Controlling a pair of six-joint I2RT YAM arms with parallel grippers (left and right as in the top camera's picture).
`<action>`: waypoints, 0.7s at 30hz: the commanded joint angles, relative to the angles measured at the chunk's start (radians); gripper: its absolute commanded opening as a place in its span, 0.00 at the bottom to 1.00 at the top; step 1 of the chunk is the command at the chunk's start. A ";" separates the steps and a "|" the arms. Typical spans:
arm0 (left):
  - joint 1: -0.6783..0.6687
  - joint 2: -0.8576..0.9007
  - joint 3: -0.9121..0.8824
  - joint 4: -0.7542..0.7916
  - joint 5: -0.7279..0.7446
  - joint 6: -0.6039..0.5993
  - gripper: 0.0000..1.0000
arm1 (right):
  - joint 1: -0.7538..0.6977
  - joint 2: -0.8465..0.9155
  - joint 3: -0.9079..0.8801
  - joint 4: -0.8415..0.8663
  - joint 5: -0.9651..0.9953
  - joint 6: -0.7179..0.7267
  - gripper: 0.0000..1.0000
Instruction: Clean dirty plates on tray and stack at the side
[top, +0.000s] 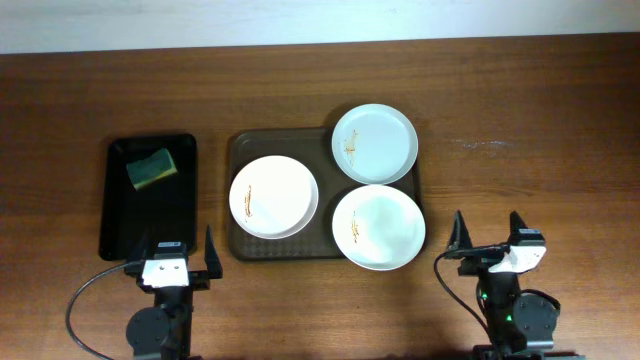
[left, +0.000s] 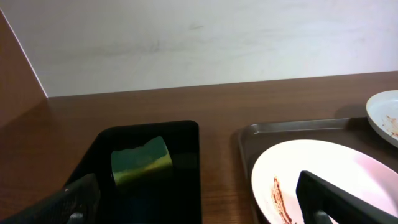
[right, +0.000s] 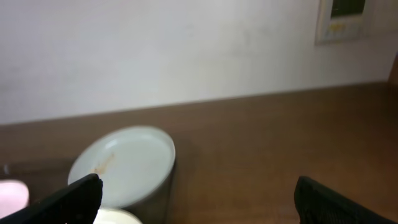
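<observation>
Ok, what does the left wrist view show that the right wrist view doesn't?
Only the left wrist: the black tray holding a green-and-yellow sponge, and the nearest plate with a brown smear, sitting on the brown tray. Only the right wrist: a pale wall fixture at top right. Both: the far plate, faintly smeared, the wooden table and the white wall. Each view is also framed by its own open gripper, the left gripper or the right gripper.
</observation>
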 joint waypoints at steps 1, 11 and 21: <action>0.003 -0.008 -0.006 0.018 0.013 0.016 0.99 | -0.003 -0.007 -0.005 0.050 0.016 0.001 0.98; 0.003 0.045 0.222 -0.014 0.030 -0.079 0.99 | -0.003 0.004 0.198 0.025 -0.007 -0.004 0.98; 0.003 0.646 0.900 -0.443 0.083 -0.079 0.99 | -0.003 0.518 0.763 -0.325 -0.052 -0.004 0.98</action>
